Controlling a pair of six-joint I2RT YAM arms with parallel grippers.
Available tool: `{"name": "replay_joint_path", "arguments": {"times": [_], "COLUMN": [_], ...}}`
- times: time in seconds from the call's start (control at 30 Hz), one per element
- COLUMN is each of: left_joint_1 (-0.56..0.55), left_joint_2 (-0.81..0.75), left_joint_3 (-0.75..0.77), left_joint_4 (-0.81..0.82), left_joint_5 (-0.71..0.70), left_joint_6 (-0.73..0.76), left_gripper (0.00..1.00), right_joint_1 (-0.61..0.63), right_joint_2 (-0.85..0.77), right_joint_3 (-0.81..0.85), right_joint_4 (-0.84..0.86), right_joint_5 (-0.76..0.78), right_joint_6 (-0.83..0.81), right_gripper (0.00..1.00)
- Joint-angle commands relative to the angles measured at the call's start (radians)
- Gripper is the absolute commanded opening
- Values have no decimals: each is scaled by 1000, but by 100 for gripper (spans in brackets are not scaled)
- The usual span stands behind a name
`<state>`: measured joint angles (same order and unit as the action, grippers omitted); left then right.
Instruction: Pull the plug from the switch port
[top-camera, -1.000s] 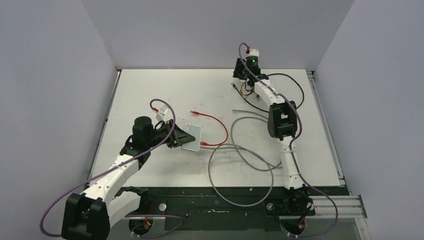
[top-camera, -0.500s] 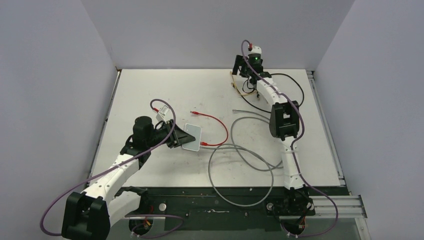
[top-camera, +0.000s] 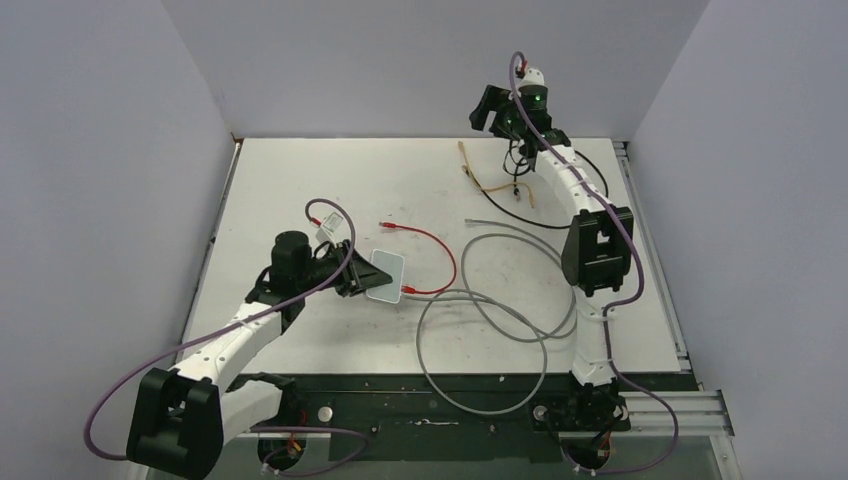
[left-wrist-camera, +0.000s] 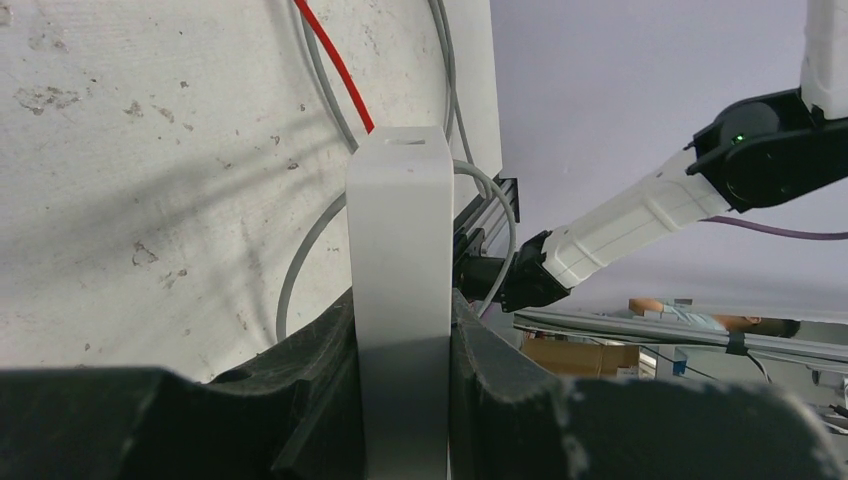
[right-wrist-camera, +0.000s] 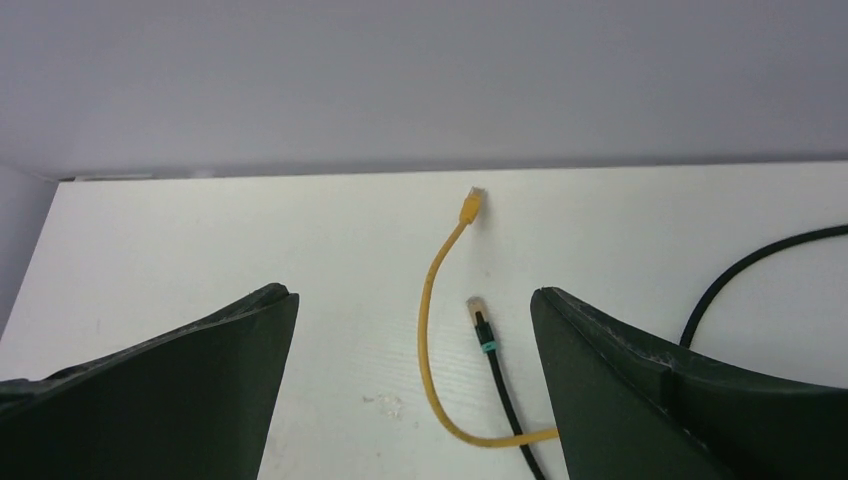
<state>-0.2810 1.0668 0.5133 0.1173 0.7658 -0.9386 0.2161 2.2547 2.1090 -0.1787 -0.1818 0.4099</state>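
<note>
The small pale switch box (top-camera: 386, 274) is held above mid-table, and my left gripper (top-camera: 353, 279) is shut on its left end. In the left wrist view the box (left-wrist-camera: 398, 220) stands edge-on between my fingers (left-wrist-camera: 310, 400). A red plug (top-camera: 407, 288) sits in the box's near right edge. Its red cable (top-camera: 440, 252) curls back to a loose end; it also shows in the left wrist view (left-wrist-camera: 335, 62). I cannot tell which socket it fills. My right gripper (top-camera: 492, 106) is open and empty, raised near the back wall, far from the box.
Grey cables (top-camera: 485, 330) loop on the table right of the box, one running up to it. A yellow cable (right-wrist-camera: 430, 300) and a black cable (right-wrist-camera: 497, 372) lie below my open right gripper (right-wrist-camera: 415, 385). The black cable (top-camera: 560, 200) curves at the back right.
My right arm has risen away from the yellow cable on the table. My left gripper, still holding the box, has barely moved.
</note>
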Motion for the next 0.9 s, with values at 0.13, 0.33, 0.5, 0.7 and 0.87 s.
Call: {"name": "replay_joint_path", "arguments": {"times": [0.13,0.33,0.5,0.7,0.87], "left_joint_1": [-6,-4,-3,-3,-4], "left_joint_2": [60,74,78,84,100], "left_joint_3": [80,99,95,99,109], "left_joint_4": [84,83,83,86,106], "left_joint_5": [44,58,63,72,78], "left_joint_6": [14,25,26,24,11], "left_gripper": [0,0,0,0,0], "right_joint_1": [3,7,9,31,63], "right_joint_2": [-205,-357,-513,-662,-720], "right_joint_3": [-302,-543,-730,-905,-991], "right_joint_4": [36,9,-5,-19,17], "right_joint_5": [-195,-301,-356,-417,-489], "right_joint_6": [108,107,91,87,112], "right_gripper": [90,90,90,90,90]}}
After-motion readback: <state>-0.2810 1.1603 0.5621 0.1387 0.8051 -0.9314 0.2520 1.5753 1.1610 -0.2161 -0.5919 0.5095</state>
